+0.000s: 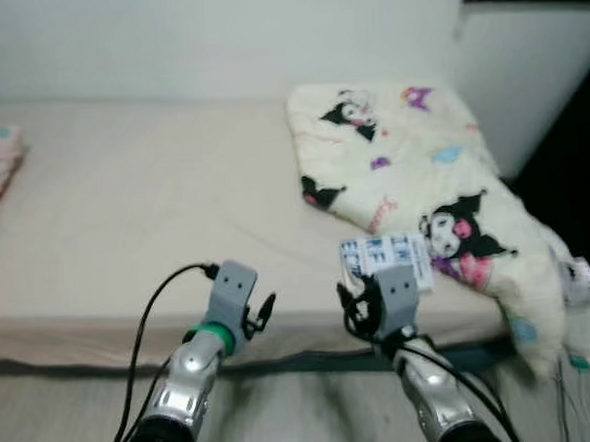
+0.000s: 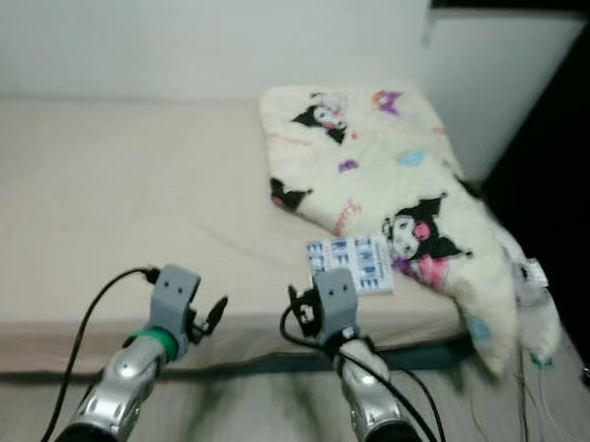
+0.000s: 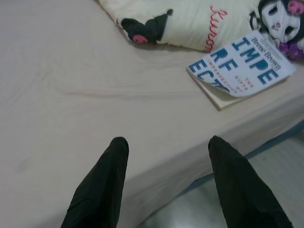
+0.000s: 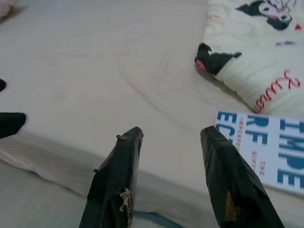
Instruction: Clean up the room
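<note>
Beige bed (image 1: 124,211) meets a white wall (image 1: 214,36). Both my tools, left (image 3: 164,156) and right (image 4: 171,142), gape wide; book (image 4: 270,147) lies flat beside the right one, long axis along the bed edge.

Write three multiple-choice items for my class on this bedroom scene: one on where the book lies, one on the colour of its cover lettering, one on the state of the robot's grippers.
1. Where does the book lie?
A. On the floor under the bed
B. On the bed near its front edge, beside the cartoon-print blanket
C. On the pink pillow

2. What colour is the large lettering on the book's cover?
A. Blue
B. Green
C. Black

3. How are the left gripper and right gripper?
A. Both shut on the book
B. Left shut on the blanket, right open
C. Both open and empty

Answers:
1 B: the wrist views show it flat on the sheet, next to the blanket, short of the mattress edge.
2 A: the big letters are blue on white.
3 C: each wrist view shows two black fingers apart with nothing between them.
</note>
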Robot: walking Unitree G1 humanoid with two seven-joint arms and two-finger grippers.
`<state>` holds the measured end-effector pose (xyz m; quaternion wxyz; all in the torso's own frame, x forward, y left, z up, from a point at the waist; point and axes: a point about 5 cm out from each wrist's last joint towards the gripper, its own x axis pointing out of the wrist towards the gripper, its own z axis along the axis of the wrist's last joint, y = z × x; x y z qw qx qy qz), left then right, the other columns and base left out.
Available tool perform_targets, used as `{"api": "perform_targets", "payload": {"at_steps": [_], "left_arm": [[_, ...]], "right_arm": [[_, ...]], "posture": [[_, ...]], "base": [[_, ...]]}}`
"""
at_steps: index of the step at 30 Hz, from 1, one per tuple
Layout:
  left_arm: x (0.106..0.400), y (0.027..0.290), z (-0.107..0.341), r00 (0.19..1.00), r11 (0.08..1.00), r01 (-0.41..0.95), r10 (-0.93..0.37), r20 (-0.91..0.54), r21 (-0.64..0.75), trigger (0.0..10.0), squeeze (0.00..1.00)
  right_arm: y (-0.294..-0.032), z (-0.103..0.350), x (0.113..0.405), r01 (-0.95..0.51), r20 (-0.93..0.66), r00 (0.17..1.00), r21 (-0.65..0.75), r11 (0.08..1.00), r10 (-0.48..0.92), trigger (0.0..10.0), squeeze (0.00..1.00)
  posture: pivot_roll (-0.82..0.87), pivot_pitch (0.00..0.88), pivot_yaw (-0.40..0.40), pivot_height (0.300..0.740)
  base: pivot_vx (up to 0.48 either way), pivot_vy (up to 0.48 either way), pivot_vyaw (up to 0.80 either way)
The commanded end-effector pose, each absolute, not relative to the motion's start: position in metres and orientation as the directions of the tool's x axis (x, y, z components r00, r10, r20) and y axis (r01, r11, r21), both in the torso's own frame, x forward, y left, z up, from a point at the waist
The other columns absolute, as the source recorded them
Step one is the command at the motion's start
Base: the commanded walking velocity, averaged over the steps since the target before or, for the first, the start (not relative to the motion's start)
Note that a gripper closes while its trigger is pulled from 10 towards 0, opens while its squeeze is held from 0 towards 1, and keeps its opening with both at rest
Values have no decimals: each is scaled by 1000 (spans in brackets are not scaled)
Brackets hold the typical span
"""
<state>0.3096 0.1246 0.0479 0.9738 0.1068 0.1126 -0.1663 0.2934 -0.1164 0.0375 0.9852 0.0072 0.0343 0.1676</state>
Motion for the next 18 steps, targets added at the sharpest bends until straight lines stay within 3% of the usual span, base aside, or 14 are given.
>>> {"api": "perform_targets", "payload": {"at_steps": [1, 13, 18], "left_arm": [[306, 123, 43, 912, 918, 360, -308, -272, 165, 10000, 0], [307, 123, 43, 911, 917, 362, -310, -272, 167, 10000, 0], [308, 122, 42, 911, 921, 357, -306, -277, 156, 10000, 0]], "right_arm": [[-119, 32, 290, -322, -91, 942, 30, 946, 324, 10000, 0], [-118, 32, 290, -318, -92, 943, 30, 947, 320, 10000, 0], [-119, 32, 291, -315, -90, 945, 30, 949, 316, 10000, 0]], "posture": [[-41, 0, 49, 740], [-40, 0, 51, 740], [-41, 1, 52, 740]], "base": [[0, -311, 0], [0, -295, 0], [0, 0, 0]]}}
